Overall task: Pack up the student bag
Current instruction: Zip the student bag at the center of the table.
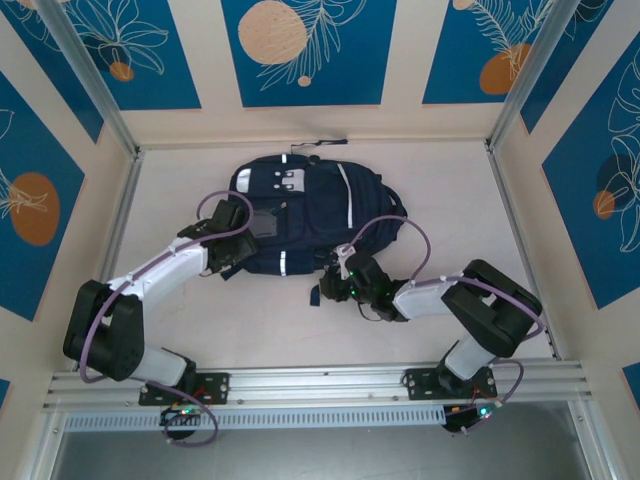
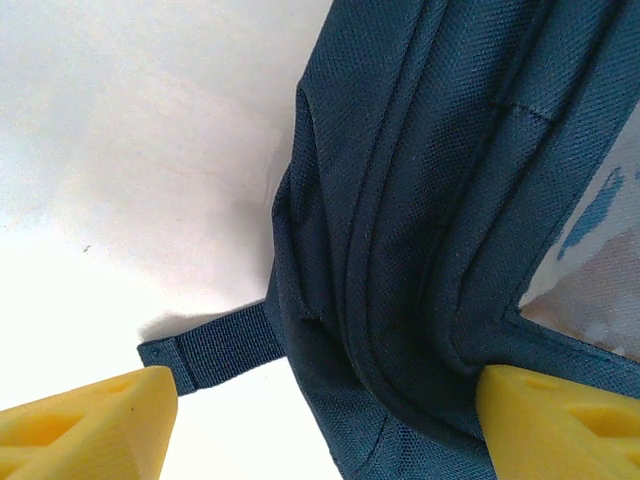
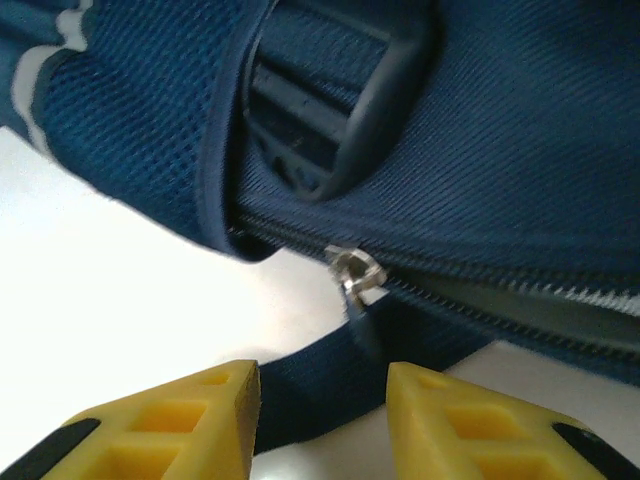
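Note:
The student bag (image 1: 310, 205) lies flat in the middle of the table, navy with white stripes and white buckle patches. My left gripper (image 1: 250, 240) is at its near-left corner. It is open wide, and the bag's seamed corner (image 2: 400, 300) bulges between its yellow fingers (image 2: 90, 425). My right gripper (image 1: 336, 282) is at the bag's near edge, also open. A dark strap (image 3: 320, 385) runs between its fingers (image 3: 480, 425). Just beyond them hangs a silver zipper slider (image 3: 355, 272) on a partly open zip that shows grey lining (image 3: 520, 305).
White table surface (image 1: 250, 320) surrounds the bag, with low walls on the left, right and far sides. A short webbing tab (image 2: 215, 350) sticks out from the bag's corner near my left finger. A mesh side pocket (image 3: 130, 130) sits left of the zip.

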